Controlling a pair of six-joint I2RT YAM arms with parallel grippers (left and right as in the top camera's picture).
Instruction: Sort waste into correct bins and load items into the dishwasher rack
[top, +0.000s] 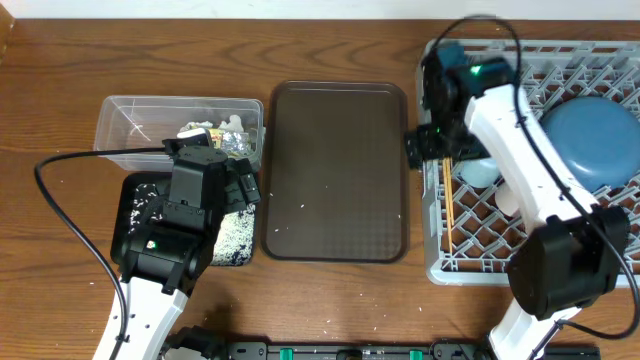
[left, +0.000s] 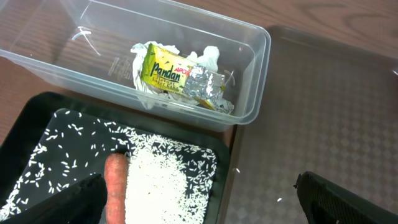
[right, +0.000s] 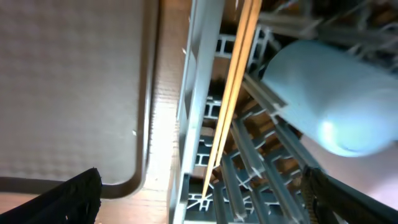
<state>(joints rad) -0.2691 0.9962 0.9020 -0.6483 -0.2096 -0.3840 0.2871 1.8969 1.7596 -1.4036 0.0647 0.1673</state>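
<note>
The clear tub (left: 249, 37) holds the yellow-green wrapper (left: 165, 70) and the crumpled white tissue (left: 208, 57). In front of it, the black tray (left: 37, 124) carries white rice (left: 158, 180) and the orange carrot (left: 116, 186). My left gripper (left: 199, 199) hangs open over that tray's right end, holding nothing. The grey dishwasher rack (top: 540, 160) at right holds the blue plate (top: 590, 135), a light-blue cup (right: 336, 93) on its side and the wooden chopsticks (right: 233, 87) along its left edge. My right gripper (right: 202, 199) stands open above the chopsticks, not touching them.
A flat brown serving tray (top: 335, 170) lies between the bins and the rack, with a few stray rice grains on it. Its rim (right: 146, 124) runs close beside the rack's left wall. Black cables trail from both arms over the wooden table (top: 60, 60).
</note>
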